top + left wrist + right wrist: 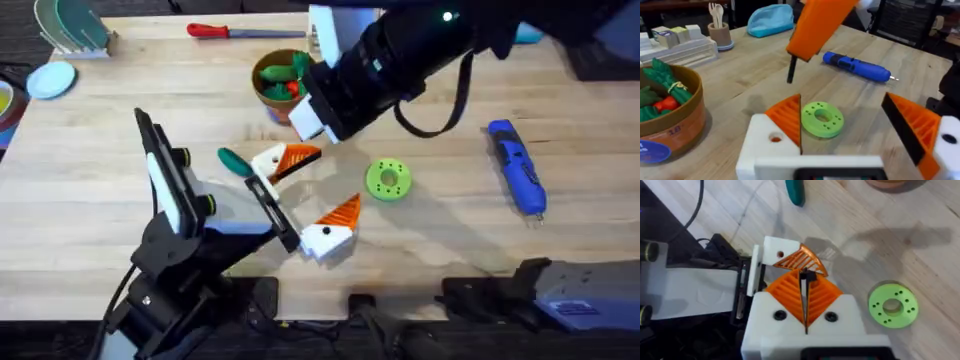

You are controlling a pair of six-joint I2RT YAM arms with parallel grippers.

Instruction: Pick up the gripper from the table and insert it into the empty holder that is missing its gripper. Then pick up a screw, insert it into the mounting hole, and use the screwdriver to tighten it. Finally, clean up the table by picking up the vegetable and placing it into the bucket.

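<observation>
Overhead, left hand: the left hand (322, 186), with white fingers and orange ribbed pads, is spread wide and empty; both fingers look fitted, so the first step seems done.
Overhead, still to do: the small dark green toy vegetable (235, 162) lies on the table left of that hand, nearer than the round terracotta-orange bucket (262, 92); the blue pen-shaped power screwdriver (517, 166) lies far right.
Left wrist: the right hand (801, 52) pinches a thin black screw (791, 71).
Right wrist: the mounting hole (777, 255) looks empty; the screw is not in yet.
</observation>
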